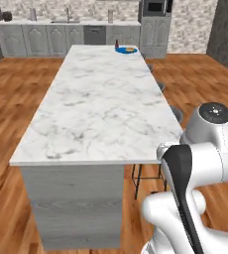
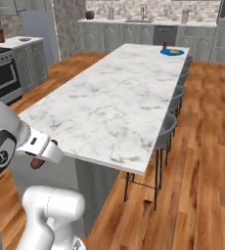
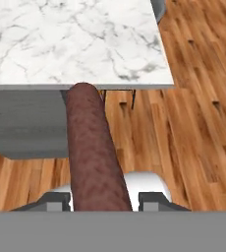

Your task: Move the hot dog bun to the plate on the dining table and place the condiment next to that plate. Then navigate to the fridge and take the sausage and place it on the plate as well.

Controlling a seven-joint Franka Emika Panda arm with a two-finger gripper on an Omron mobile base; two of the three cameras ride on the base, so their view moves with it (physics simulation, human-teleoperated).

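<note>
Warm wooden plank floor surrounds the long marble worktop, with grey stools along its 3 o'clock side. At 12 o'clock, grey cabinets with a sink, a dishwasher and a wall oven line a speckled stone wall. A stove stands at 9 o'clock.
</note>
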